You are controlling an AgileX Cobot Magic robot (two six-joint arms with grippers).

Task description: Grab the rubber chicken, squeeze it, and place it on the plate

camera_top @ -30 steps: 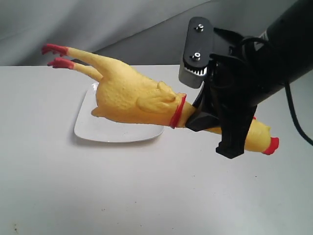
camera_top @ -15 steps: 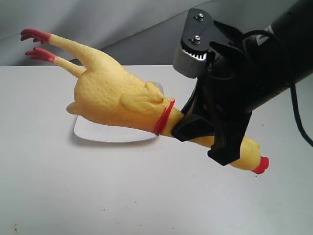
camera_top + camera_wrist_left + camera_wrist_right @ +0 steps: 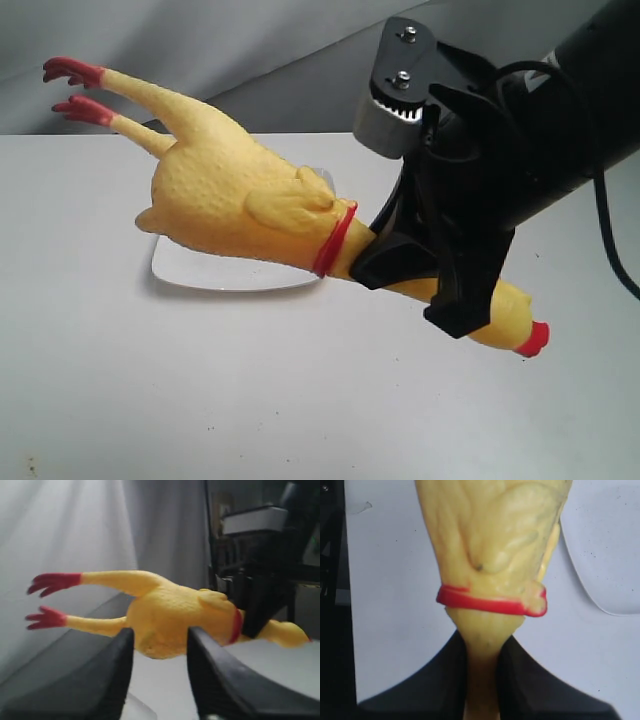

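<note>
The yellow rubber chicken hangs in the air over the white plate, red feet up at the far left, head low at the right. My right gripper is shut on its neck, just past the red neck band; the neck is pinched thin between the black fingers. In the left wrist view the chicken floats beyond my left gripper, which stands open with nothing in it and apart from the toy. The left gripper is out of the exterior view.
The white table spreads around the plate. A grey backdrop rises behind it. The bulky black right arm fills the upper right. A plate corner shows beside the chicken's body.
Over the last second the chicken swung left and tilted, feet rising and head dipping, with the right gripper turning. Since half a second ago nothing visibly moved.
</note>
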